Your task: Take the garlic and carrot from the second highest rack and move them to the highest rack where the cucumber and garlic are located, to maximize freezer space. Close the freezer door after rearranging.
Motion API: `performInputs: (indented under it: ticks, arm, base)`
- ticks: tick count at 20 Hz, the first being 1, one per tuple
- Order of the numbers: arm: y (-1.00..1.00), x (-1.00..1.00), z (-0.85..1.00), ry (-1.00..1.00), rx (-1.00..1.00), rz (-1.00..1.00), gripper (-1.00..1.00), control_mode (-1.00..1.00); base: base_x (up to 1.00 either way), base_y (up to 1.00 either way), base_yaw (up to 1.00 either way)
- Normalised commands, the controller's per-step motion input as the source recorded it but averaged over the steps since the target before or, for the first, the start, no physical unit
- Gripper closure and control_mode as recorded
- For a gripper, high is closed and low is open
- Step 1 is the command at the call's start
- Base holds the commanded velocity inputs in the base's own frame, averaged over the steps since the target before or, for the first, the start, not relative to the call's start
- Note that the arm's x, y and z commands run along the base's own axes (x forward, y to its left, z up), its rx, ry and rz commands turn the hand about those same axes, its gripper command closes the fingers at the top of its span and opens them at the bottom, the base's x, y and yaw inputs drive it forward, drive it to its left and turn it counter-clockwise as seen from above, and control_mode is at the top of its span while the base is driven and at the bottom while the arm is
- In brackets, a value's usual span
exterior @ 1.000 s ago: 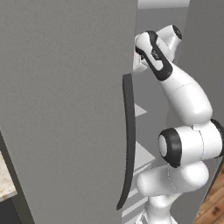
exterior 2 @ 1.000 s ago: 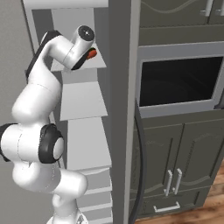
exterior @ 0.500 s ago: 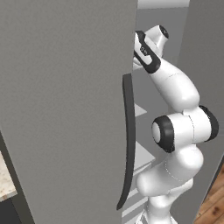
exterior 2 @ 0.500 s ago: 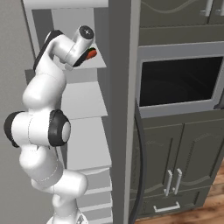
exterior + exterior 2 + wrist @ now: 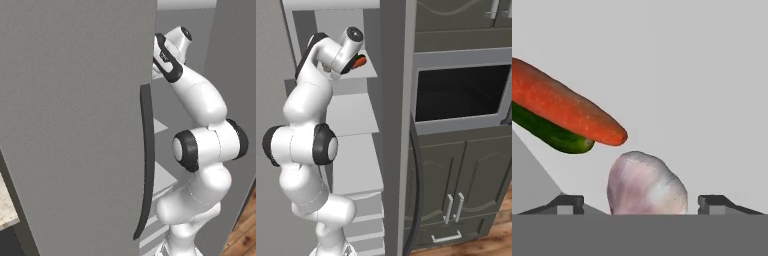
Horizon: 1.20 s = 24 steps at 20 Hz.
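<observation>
End effector [image 5: 641,202] stands wide open, tips either side of a garlic bulb [image 5: 647,185] and clear of it, so the bulb lies dead ahead between them. Beyond and to the left in the hand view, the carrot [image 5: 564,106] lies on the cucumber [image 5: 552,132], long axes slanting across. From the right base view the carrot [image 5: 359,62] peeks past the wrist on the highest rack [image 5: 370,71]

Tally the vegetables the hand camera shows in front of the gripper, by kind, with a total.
carrot: 1
cucumber: 1
garlic: 1
Total: 3
</observation>
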Motion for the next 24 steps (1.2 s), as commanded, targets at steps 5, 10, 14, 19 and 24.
performInputs:
  ticks: [5,10,14,19,24]
  arm:
    - [0.0,-0.25,0.09,0.0,0.0,0.0,-1.0,-1.0]
    - [0.0,-0.39,0.21,0.0,0.0,0.0,-1.0,-1.0]
    - [-0.01,-0.56,0.14,0.0,0.0,0.0,-1.0,-1.0]
    - [-0.04,-0.68,0.16,-0.06,0.0,0.0,-1.0,-1.0]
    - [-0.03,-0.76,0.19,-0.15,0.0,0.0,-1.0,-1.0]
  base:
    - [0.0,0.0,0.0]
    - [0.0,0.0,0.0]
    - [0.0,0.0,0.0]
    - [0.0,0.0,0.0]
    - [0.0,0.0,0.0]
